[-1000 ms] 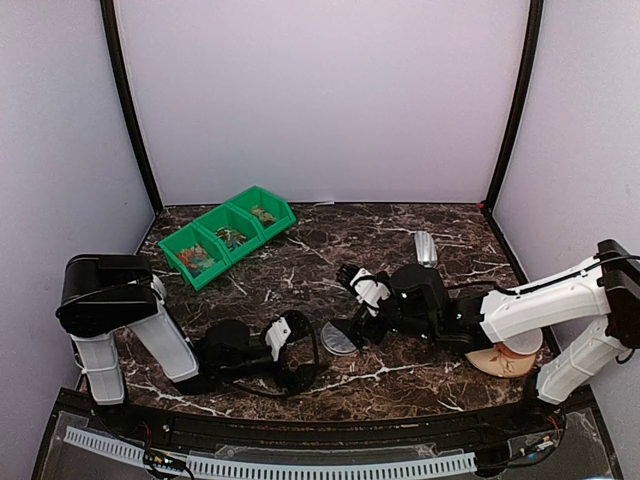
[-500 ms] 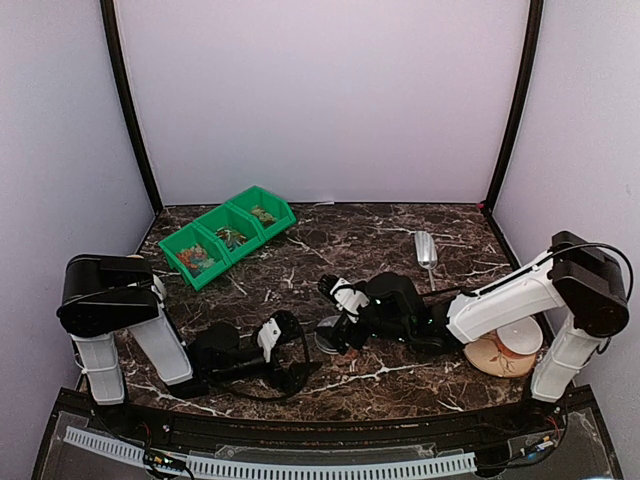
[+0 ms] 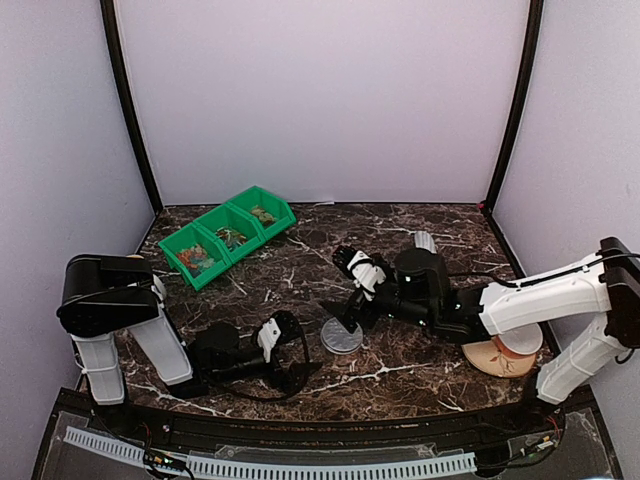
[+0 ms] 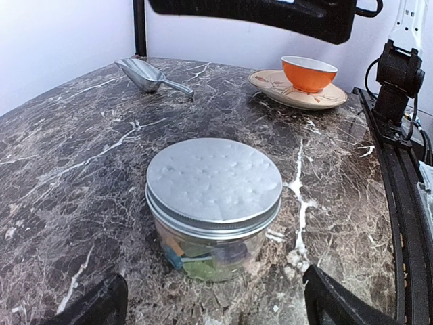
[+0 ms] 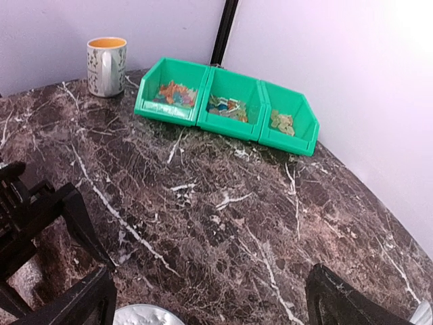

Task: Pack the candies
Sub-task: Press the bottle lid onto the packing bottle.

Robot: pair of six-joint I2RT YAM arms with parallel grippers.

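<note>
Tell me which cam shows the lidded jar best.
Left wrist: the jar sits centre frame, metal lid on, coloured candies visible through the clear wall. Top external shows it only as a small grey disc from above. Right wrist catches just a sliver of lid at its bottom edge.

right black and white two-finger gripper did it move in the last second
Yes: the right gripper has shifted away from the silver-lidded clear jar, toward the far wall.

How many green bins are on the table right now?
3, side by side at the far left of the table: the nearest bin, the middle bin and the farthest bin. None looks hidden.
</note>
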